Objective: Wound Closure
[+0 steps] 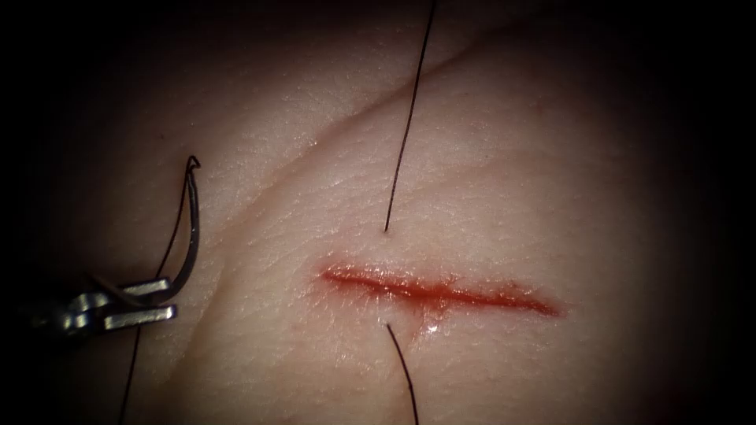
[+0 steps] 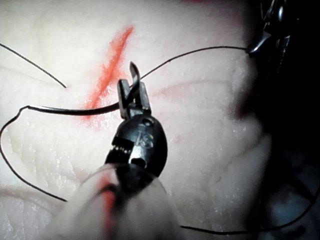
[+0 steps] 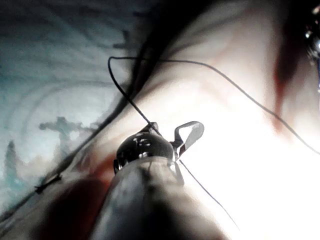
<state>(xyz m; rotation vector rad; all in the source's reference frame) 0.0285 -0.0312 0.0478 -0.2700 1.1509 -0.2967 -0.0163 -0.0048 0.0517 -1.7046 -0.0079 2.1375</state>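
Observation:
My left tool (image 1: 168, 300) is low on the left of the cut (image 1: 441, 291), shut on the curved needle (image 1: 193, 228) close to its pointed end. The needle stands free above the tissue (image 1: 512, 197), its thread end uppermost. The left wrist view shows the same grip (image 2: 134, 97), the needle (image 2: 75, 110) lying crosswise with its short tip poking past the jaws. Dark thread (image 1: 405, 126) enters the skin just above the cut's left part and comes out just below it. My right tool (image 3: 187, 135) hovers over pale tissue with thread (image 3: 130, 100) running past its tip.
Red fluid lines the cut (image 2: 107, 70) and glistens at its lower edge. A skin fold (image 1: 331, 134) crosses the tissue diagonally above the cut. Slack thread (image 2: 20, 170) loops over the tissue beside my left tool. The right tool (image 2: 257, 45) shows as a dark shape where a thread strand ends.

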